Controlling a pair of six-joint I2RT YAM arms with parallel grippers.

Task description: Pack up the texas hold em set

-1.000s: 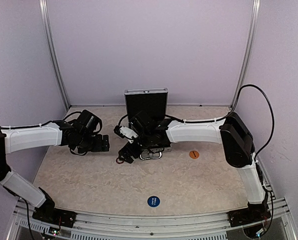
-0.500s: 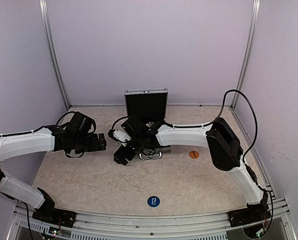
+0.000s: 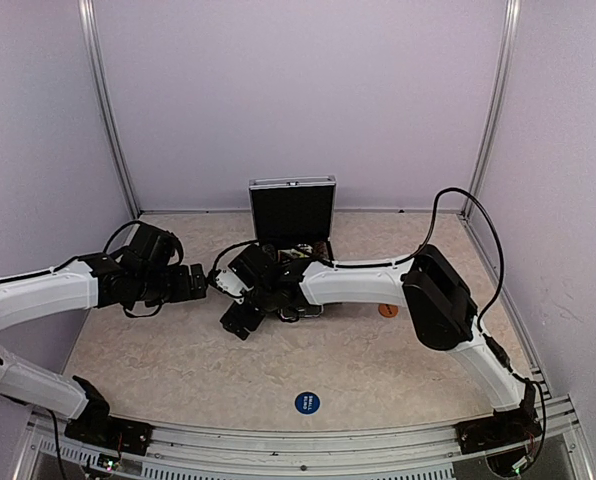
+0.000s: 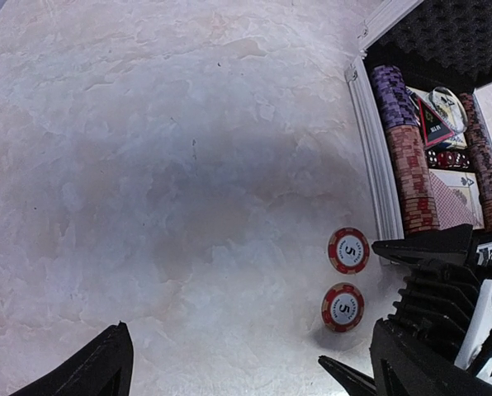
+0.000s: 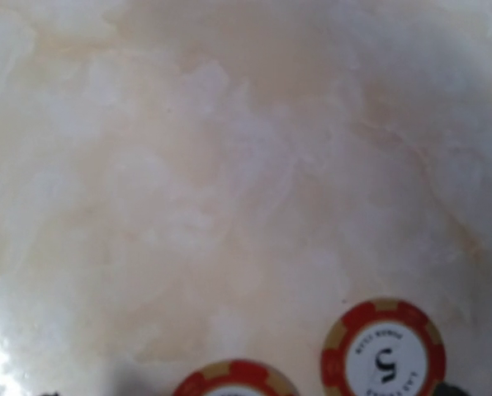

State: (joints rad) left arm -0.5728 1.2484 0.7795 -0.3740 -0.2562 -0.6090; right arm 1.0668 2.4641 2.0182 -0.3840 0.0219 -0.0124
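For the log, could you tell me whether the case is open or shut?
Open: the case shows chips inside, its lid upright.

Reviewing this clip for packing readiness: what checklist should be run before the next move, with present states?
1. Case lid up: ok.
2. Two red chips seen by both wrist cameras: ok.
3. Right gripper close to chips, fingers open, empty: ok.
4. Left gripper open, empty: ok.
5. Everything packed: not ok; chips, orange button, blue button lie on the table.
6. Free slot for chips in case: cannot tell.
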